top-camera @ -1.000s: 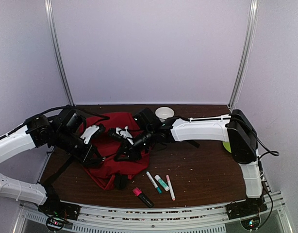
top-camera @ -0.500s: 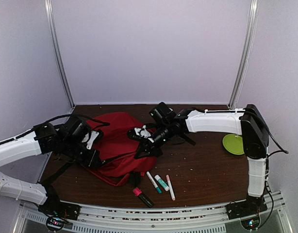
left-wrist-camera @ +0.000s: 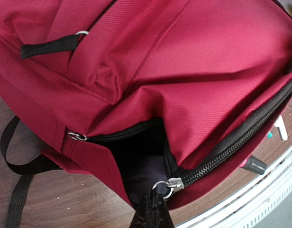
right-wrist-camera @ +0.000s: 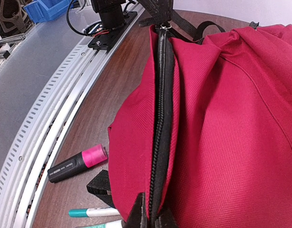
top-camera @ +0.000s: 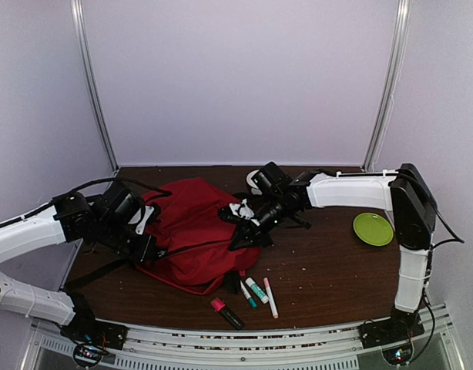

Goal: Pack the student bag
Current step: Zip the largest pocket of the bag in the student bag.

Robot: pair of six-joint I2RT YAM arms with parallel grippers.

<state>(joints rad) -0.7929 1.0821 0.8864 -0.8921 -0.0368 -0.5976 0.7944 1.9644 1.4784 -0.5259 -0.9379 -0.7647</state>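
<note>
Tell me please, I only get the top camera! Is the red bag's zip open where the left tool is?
Observer: Partly. In the left wrist view the student bag gapes open next to the zipper pull, showing dark lining.
Operator: What's the left tool grabbing?
Observer: The left tool is shut on that zipper pull.
Operator: And the right one?
Observer: In the right wrist view, the right tool pinches the bag right at its zip teeth, which are meshed shut along that stretch.
</note>
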